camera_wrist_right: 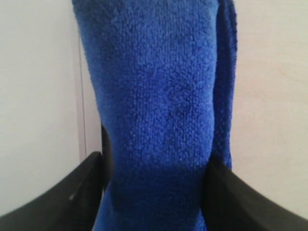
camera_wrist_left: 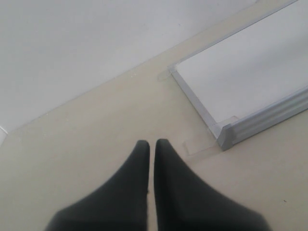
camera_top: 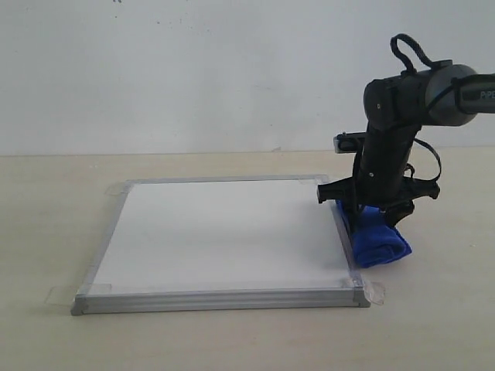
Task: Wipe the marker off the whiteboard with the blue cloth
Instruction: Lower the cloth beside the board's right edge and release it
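Blue cloth (camera_top: 379,239) lies rolled on the bench (camera_top: 232,340), tight against the right frame of the whiteboard (camera_top: 216,232), whose face reads plain white. Your right end effector (camera_top: 377,207) stands over the cloth with a finger on either flank, both touching the pile; you cannot tell whether they squeeze it or merely rest there. Your left end effector (camera_wrist_left: 152,144) has its fingers together, over bare bench near a taped board corner.
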Motion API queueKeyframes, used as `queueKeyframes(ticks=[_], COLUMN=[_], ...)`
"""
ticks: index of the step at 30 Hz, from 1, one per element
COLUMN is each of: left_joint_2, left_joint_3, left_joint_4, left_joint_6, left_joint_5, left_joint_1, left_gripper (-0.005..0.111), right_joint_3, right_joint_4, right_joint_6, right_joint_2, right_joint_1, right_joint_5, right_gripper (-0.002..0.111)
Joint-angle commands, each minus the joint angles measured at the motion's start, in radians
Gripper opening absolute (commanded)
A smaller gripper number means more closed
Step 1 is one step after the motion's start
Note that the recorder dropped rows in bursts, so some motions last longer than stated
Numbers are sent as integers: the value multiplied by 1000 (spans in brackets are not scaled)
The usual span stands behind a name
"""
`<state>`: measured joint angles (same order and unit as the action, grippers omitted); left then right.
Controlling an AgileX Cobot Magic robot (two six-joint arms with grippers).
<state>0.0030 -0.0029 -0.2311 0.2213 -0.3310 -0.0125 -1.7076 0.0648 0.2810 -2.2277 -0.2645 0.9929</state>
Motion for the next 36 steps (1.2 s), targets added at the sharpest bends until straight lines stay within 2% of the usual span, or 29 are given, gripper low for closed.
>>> queueKeyframes(ticks=[1,9,21,23,25,26,27,32,36], left_joint_2=[-3,-3,-3,-3,-3,-3,-3,-3,-3], left_joint_3=[3,3,3,3,3,3,3,3,3], left_joint_4=[2,2,2,2,2,2,2,2,2], left_joint_6=[5,5,5,5,5,5,5,5,5], left_joint_5=[3,3,3,3,3,3,3,3,3], left_joint_1=[2,2,2,2,2,2,2,2,2], left_gripper=[4,4,4,4,4,4,4,4,4], right_joint_3=[-46,-114,-115,-115,-119,-119,-119,-119,-119], right_joint_4=[-14,-14,-10,33,90,108,150,164,133], right_joint_6=[3,-2,1,1,1,10,13,22,-10], right_joint_2=[27,53,10,10,15,17,19,2,-34], right_joint_1=[5,5,5,5,5,5,5,36,35], right_joint_5=[58,95,125,118,118,118,118,121,49], right_gripper=[55,55,54,47,31,21,1,0,0])
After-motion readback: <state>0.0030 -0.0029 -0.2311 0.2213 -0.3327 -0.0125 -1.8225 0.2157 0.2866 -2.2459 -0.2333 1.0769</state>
